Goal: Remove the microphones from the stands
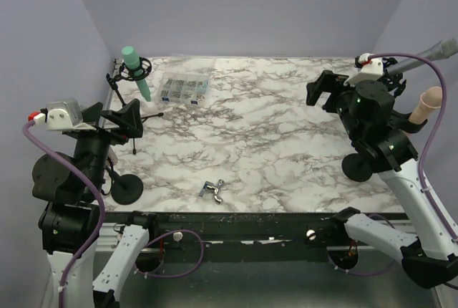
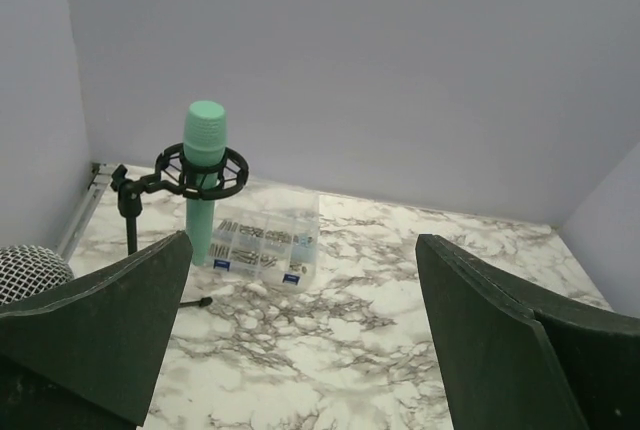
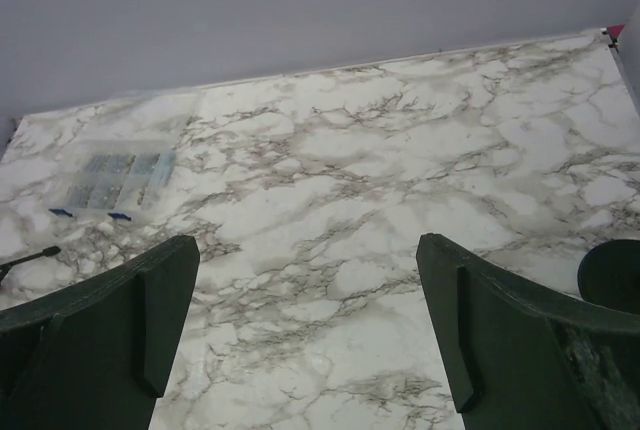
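A mint-green microphone (image 1: 138, 73) stands upright in the black ring mount of a small tripod stand (image 1: 116, 86) at the table's back left corner. The left wrist view shows the microphone (image 2: 203, 175) in its ring on the stand (image 2: 130, 205), ahead and to the left. My left gripper (image 1: 126, 119) is open and empty, high above the table and short of the microphone; its jaws stand wide apart (image 2: 302, 250). My right gripper (image 1: 325, 92) is open and empty over the back right of the table, far from the microphone; it shows only marble between its jaws (image 3: 308, 245).
A clear compartment box (image 1: 186, 89) of small parts lies just right of the stand (image 2: 265, 240) (image 3: 112, 178). A small metal piece (image 1: 213, 190) lies near the front edge. Black round discs sit front left (image 1: 127, 188) and at right (image 1: 356, 167). A grey mesh microphone head (image 2: 30, 272) shows at left.
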You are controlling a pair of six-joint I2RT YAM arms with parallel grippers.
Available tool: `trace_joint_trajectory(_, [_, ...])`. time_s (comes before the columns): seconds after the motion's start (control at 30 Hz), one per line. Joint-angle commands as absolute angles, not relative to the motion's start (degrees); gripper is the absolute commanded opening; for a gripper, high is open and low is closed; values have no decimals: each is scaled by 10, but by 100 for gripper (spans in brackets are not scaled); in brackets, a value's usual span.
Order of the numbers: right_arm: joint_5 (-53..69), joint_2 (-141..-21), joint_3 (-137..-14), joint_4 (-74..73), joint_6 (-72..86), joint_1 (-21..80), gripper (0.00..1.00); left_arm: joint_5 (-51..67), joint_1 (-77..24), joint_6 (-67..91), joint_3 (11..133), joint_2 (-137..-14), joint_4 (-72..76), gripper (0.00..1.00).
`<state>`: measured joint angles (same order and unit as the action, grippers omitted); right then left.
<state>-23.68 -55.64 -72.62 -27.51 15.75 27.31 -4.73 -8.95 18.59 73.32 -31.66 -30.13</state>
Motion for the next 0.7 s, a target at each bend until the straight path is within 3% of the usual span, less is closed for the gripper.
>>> trace_joint_trajectory(0.0, [-210, -572, -734, -286, 169, 271, 100, -82, -86, 163, 751, -317, -353, 99])
trace_joint_trajectory(0.3, [-177, -650, -760, -321, 179, 270, 100, -146, -86, 149, 794, -317, -422, 99])
trace_joint_trajectory(0.67, [-111, -675, -739, -292, 223, 271, 100, -326, -86, 142, 826, -318, -490, 99])
